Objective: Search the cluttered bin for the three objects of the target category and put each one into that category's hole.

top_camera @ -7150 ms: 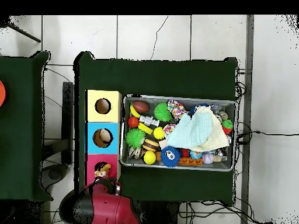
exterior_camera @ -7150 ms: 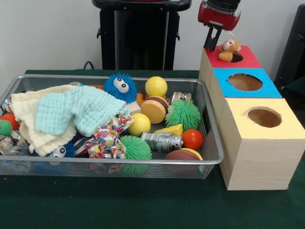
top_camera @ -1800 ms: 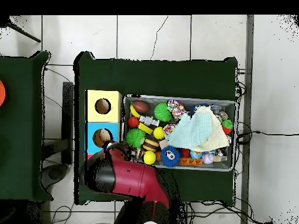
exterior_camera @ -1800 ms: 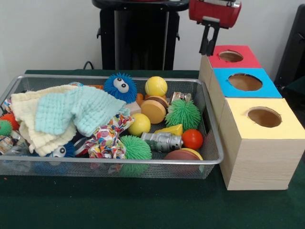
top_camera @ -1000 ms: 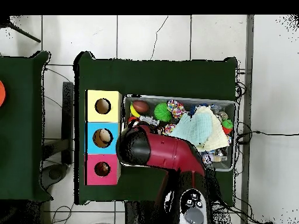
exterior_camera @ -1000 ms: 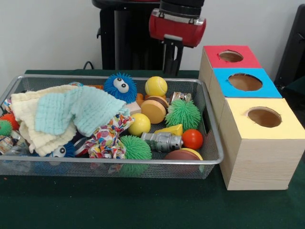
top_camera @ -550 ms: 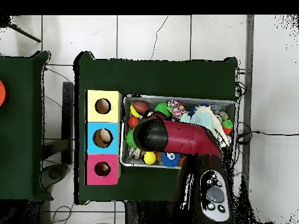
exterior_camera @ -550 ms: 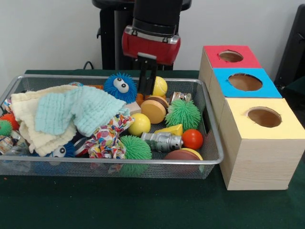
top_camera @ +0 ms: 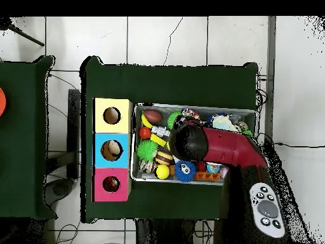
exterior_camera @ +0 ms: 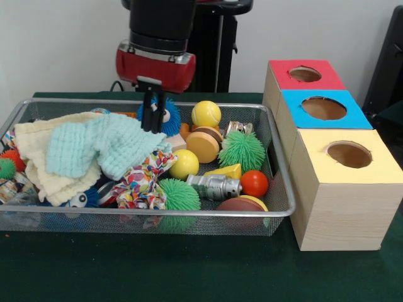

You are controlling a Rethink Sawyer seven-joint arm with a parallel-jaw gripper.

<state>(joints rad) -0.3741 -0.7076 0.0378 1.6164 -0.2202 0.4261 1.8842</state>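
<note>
A green-covered table [exterior_camera: 189,277] carries a wire mesh bin [exterior_camera: 151,217] beside a three-holed wooden box [exterior_camera: 340,207].

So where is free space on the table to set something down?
Free: the green table strip in front of the wire basket and boxes. The basket is crowded with toys and cloths, with the end effector above them.

arm [exterior_camera: 160,28]: black cylinder | wrist: glossy red band | claw [exterior_camera: 152,119]: slim, black
</note>
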